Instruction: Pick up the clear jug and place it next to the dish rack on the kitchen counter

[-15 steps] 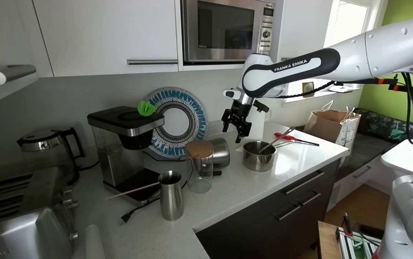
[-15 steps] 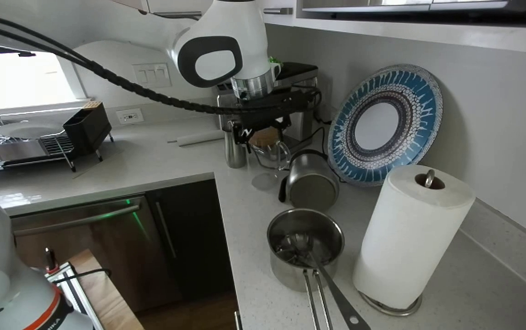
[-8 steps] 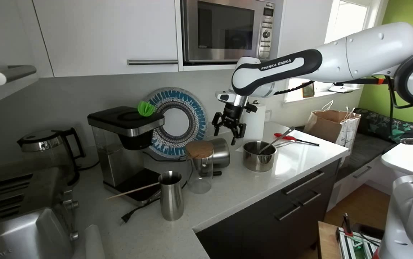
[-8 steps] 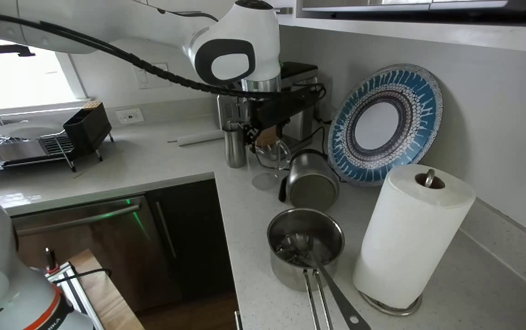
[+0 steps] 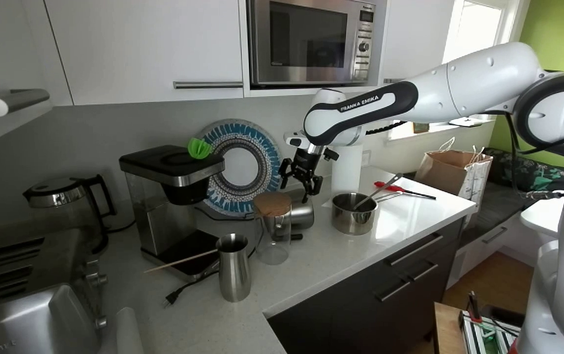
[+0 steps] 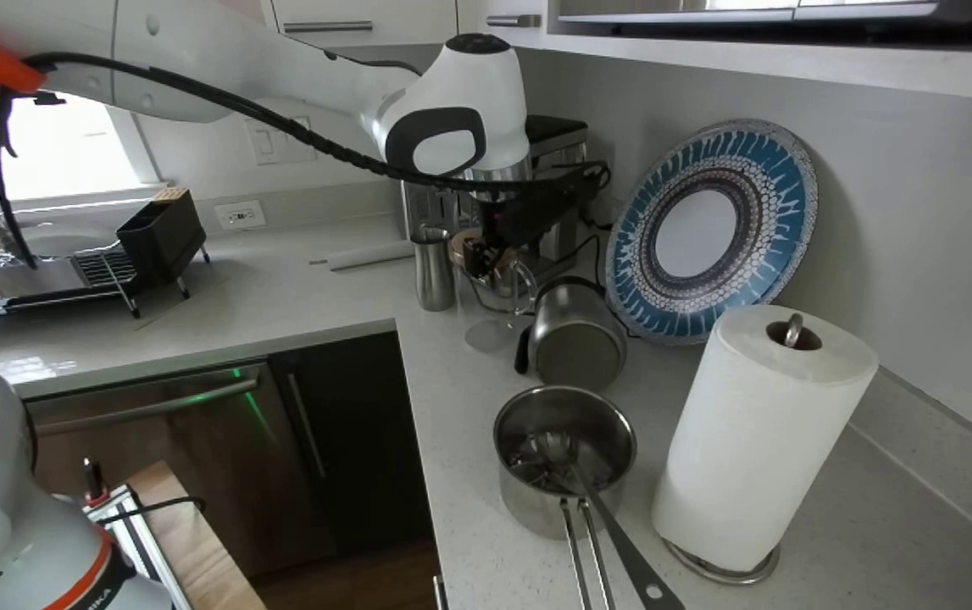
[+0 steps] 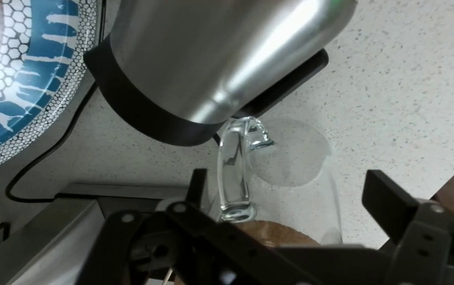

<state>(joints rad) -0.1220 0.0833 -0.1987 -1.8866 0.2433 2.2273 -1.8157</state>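
Along the surface [image 6: 299,296], mind the front edge [image 6: 350,333], near the clear jug [image 5: 273,233] on the side away from the wall [image 6: 875,195]: risk of a tumble from a hasty pull. Toward the dish rack [image 6: 62,275], well apart from the jug, see a bare stretch with room to travel. Beware scraping the coffee machine [image 5: 171,162], on the jug's wall side, with over-wide jaws. Find the jug upright, seen between spread jaws in the wrist view, not yet gripped; impossible to tell any touch. Expect a clash with the steel mug [image 7: 211,59], lying on its side just beside the jug, from sideways drift. On the jug's rack side, expect a knock to the steel pitcher [image 5: 235,273] from swinging too low. At the jug's handle [image 7: 232,170], fear a blocked closing from poor rotation.
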